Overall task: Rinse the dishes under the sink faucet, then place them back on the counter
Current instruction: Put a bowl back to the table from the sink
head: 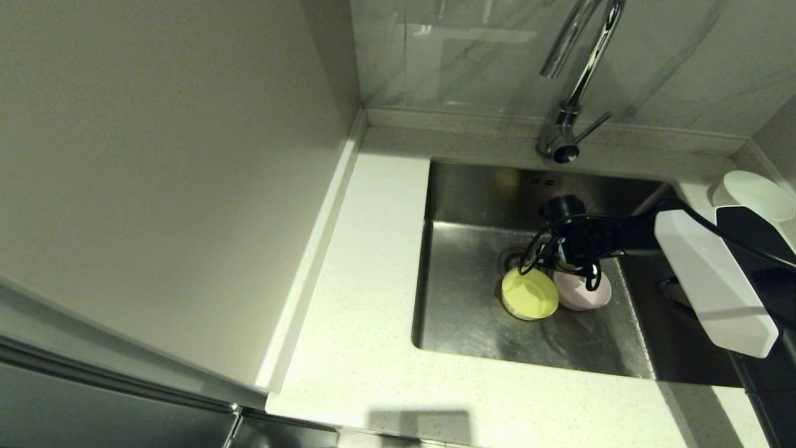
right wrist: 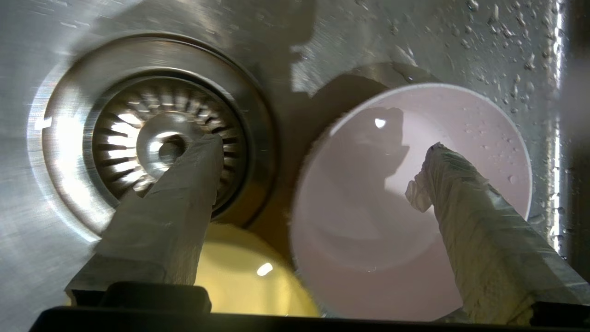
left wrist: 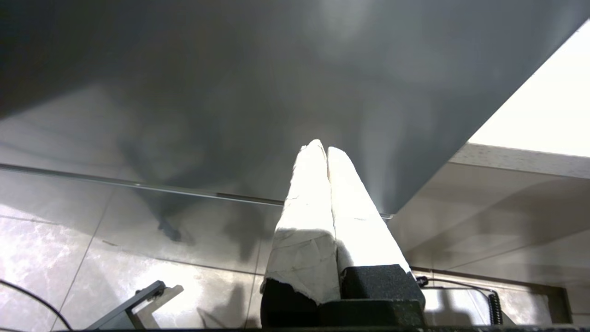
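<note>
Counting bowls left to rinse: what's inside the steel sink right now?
Inside the brushed steel sink sit a round yellow plastic bowl and a pale pink bowl beside the drain strainer. The right gripper, jaws open, covers part of the pink bowl.

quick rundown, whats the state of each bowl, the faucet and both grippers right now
pink bowl: upright in the sink, wet, not gripped
yellow bowl: in the sink, touching the pink bowl
white bowl: on the counter, right of the sink
faucet: no water seen running
right gripper: open above the pink bowl's rim
left gripper: shut, parked away from the sink
</note>
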